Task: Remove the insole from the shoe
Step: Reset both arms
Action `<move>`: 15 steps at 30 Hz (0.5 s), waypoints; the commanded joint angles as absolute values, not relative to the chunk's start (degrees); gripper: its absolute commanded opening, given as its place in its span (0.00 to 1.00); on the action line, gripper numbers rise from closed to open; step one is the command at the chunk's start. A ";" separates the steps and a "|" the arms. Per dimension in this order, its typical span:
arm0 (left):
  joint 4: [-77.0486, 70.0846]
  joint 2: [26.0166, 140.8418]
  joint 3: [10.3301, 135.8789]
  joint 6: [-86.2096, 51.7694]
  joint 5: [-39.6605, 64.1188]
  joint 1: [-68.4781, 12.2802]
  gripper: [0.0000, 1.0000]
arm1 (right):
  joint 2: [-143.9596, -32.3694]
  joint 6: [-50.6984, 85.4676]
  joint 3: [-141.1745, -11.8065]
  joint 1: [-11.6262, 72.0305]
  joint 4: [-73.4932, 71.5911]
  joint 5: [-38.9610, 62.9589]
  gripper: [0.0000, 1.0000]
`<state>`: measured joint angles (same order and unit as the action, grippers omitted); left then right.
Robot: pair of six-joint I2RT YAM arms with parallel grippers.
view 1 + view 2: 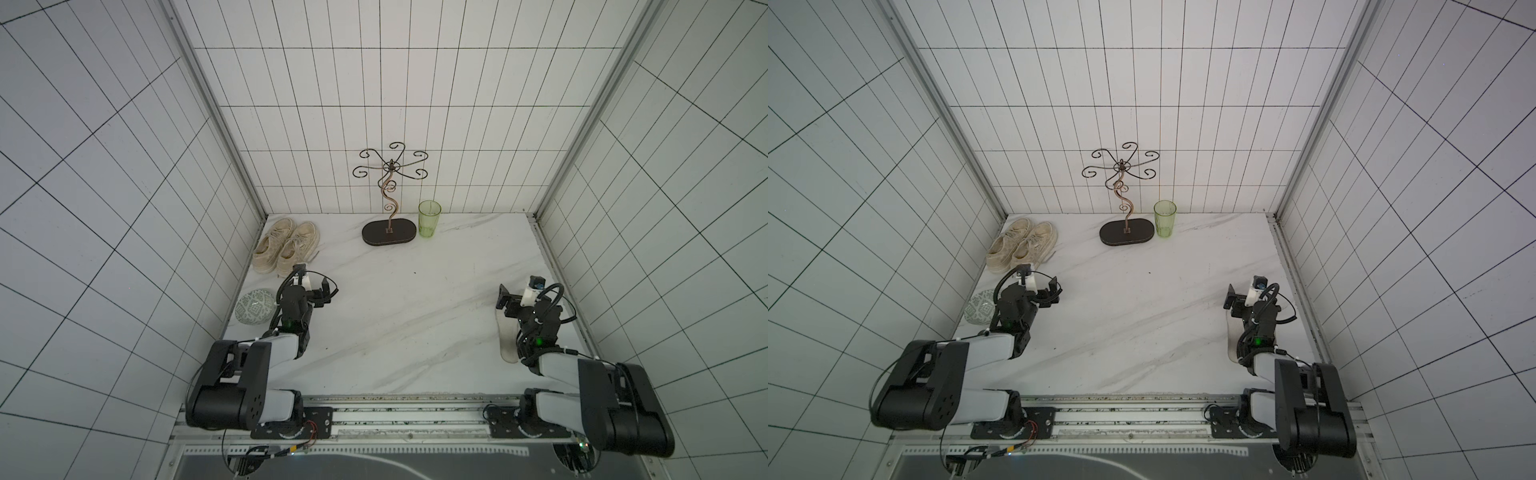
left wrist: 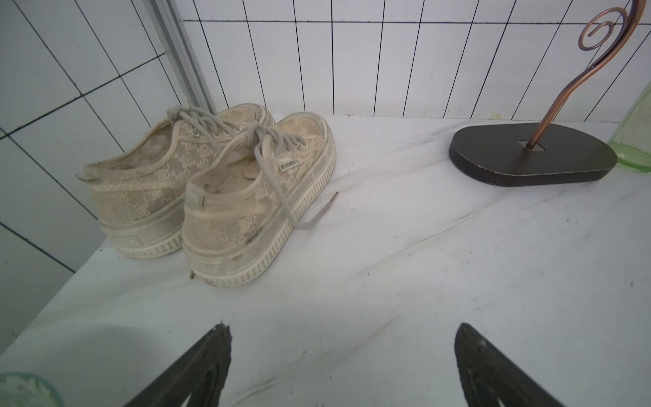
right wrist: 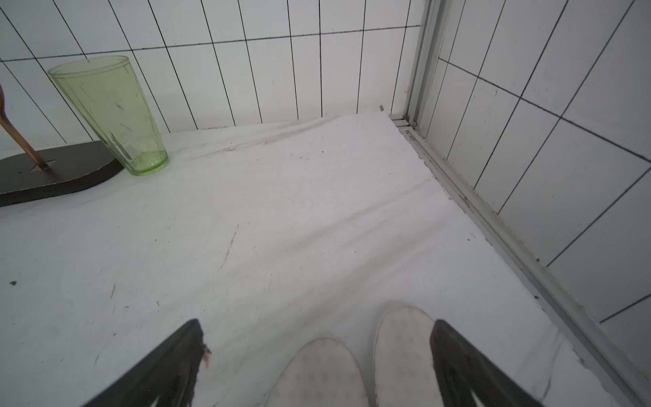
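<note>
Two beige lace-up shoes (image 1: pixel 286 247) (image 1: pixel 1021 245) stand side by side at the back left corner, heels toward my left gripper. In the left wrist view the nearer shoe (image 2: pixel 246 204) shows its heel opening. My left gripper (image 1: pixel 320 291) (image 2: pixel 341 331) hangs open just short of the shoes, with only bare table between its fingers. Two white insoles (image 3: pixel 320 373) (image 3: pixel 401 345) lie flat on the table at the right. My right gripper (image 1: pixel 513 299) (image 3: pixel 317 324) hovers open over their tips, holding nothing. In both top views one insole (image 1: pixel 506 338) (image 1: pixel 1232 349) shows partly under the right arm.
A copper wire stand on a dark oval base (image 1: pixel 388 232) stands at the back centre. A green plastic cup (image 1: pixel 429 218) stands beside it. A patterned bowl (image 1: pixel 254 306) sits against the left wall, beside the left arm. Tiled walls close in three sides.
</note>
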<state>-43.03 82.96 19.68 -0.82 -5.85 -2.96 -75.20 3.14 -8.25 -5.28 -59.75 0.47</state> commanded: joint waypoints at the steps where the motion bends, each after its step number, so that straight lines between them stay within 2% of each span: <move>1: -60.48 91.39 20.18 1.71 -5.66 -3.69 0.98 | -85.99 2.15 -9.78 -6.00 -78.41 2.75 0.99; 2: -64.98 92.13 18.28 1.73 -6.55 -3.94 0.97 | -91.04 2.26 -9.90 -5.70 -86.09 3.84 0.99; 3: -62.41 90.81 18.12 1.46 -6.83 -3.82 0.97 | -90.07 1.69 -11.21 -5.78 -81.17 4.78 0.99; 4: -57.51 89.85 19.68 0.67 -7.55 -3.86 0.98 | -86.12 0.97 -13.78 -5.41 -68.94 3.34 0.99; 6: -51.31 89.25 22.47 0.74 -9.39 -4.60 0.97 | -90.74 1.09 -11.76 -5.04 -81.22 3.93 0.99; 8: -54.71 90.03 21.50 1.12 -9.67 -4.68 0.98 | -87.51 0.86 -14.79 -4.79 -69.90 2.15 0.99; 9: -55.42 90.23 21.23 1.18 -9.50 -4.69 0.98 | -89.60 0.98 -13.77 -4.55 -76.02 1.85 0.99; 11: -55.23 89.87 21.01 1.32 -9.41 -4.68 0.98 | -87.46 0.83 -14.92 -4.56 -68.99 1.64 0.99; 13: -53.35 89.31 21.48 1.15 -9.45 -4.68 0.97 | -89.50 0.92 -13.41 -4.48 -75.96 1.67 0.99; 15: -52.80 89.06 21.66 1.14 -9.57 -4.70 0.97 | -87.66 0.77 -14.57 -4.44 -70.57 1.59 0.99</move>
<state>-52.73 90.37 20.80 0.47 -8.75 -4.47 -88.82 1.26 -11.14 -4.82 -70.61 2.22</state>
